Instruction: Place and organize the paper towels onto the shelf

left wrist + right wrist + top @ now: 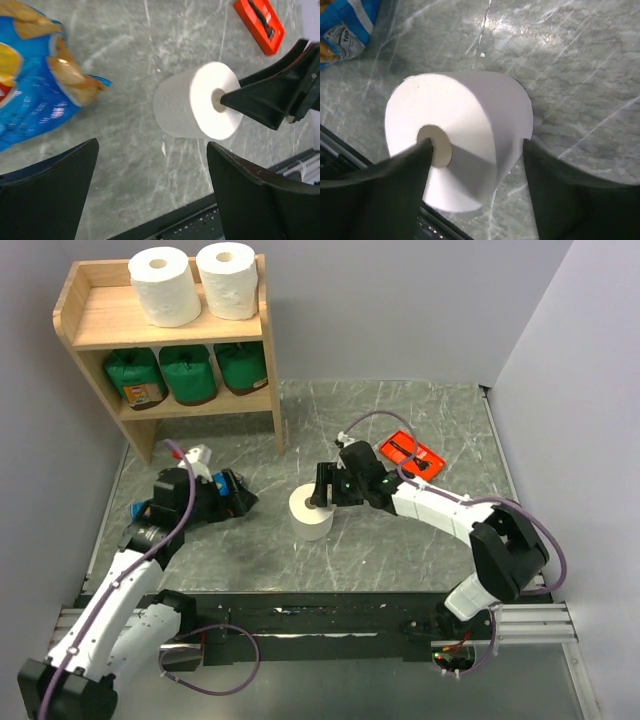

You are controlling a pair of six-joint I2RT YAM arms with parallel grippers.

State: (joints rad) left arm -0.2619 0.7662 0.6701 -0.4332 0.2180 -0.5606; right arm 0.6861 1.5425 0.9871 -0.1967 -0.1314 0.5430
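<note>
Table [400, 550] of grey marbled finish, with the shelf [100, 325] at its far left. I judge the task nearly finished, with two of three paper towels shelved. The lower tier holds three green containers [188, 373] side by side. The top board carries two white rolls [165, 285], upright and touching, toward its right end, with bare board to their left.

The last white roll [311, 512] stands upright near the middle of the table, well apart from the shelf. I have yet to lift it and set it beside the other two.

The right gripper [476, 145] meets this roll from above. Its jaws stand apart and straddle the paper wall, with one finger [395, 190] tipped into the hollow centre tube [442, 147] and the other just outside the outer face. No squeeze shows in the paper, so I read the roll as resting on the table, not clamped.

The left gripper [152, 150] is raised beside the blue snack bag [35, 90]. Its jaws are wide apart with nothing between them, and the roll lies beyond their tips.
</note>
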